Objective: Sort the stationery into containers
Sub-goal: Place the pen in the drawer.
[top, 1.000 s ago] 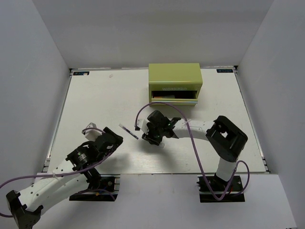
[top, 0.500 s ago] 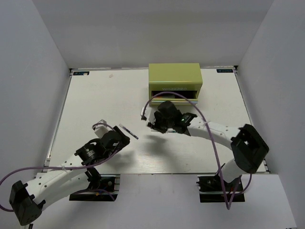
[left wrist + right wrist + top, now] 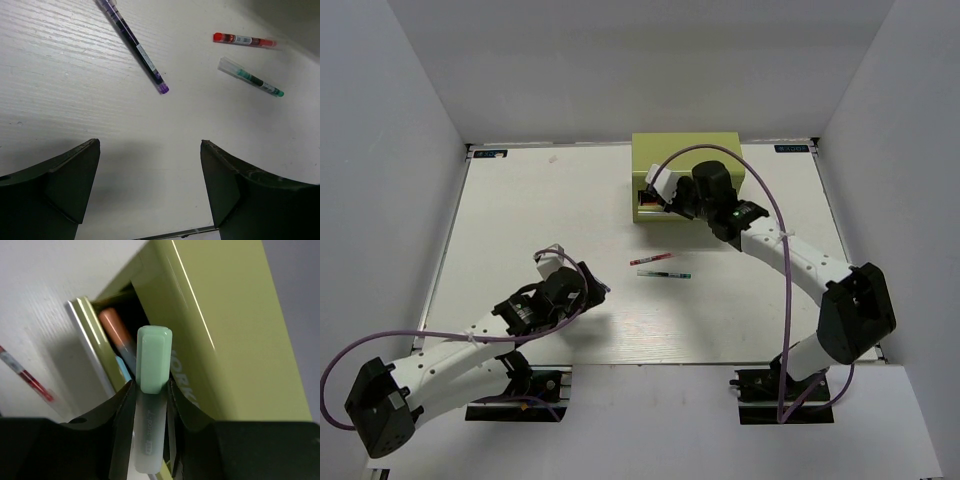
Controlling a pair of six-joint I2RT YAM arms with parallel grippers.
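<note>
My right gripper is shut on a green-capped marker, held just in front of the olive-green chest. The chest's drawer is open, with an orange-capped marker and a light-blue one inside. In the top view this gripper hangs at the chest front. A thin red pen and a green pen lie mid-table. My left gripper is open and empty over bare table, just short of a purple-tipped pen. Beyond it lie the red pen and green pen.
The white table is walled by pale panels on three sides. The chest stands at the back, right of centre. A purple cable loops over the right arm.
The right gripper closed on the green-capped marker at mid-table and carried it back to the chest's open drawer, uncovering the red and green pens. The left arm edged sideways towards the purple-tipped pen.
</note>
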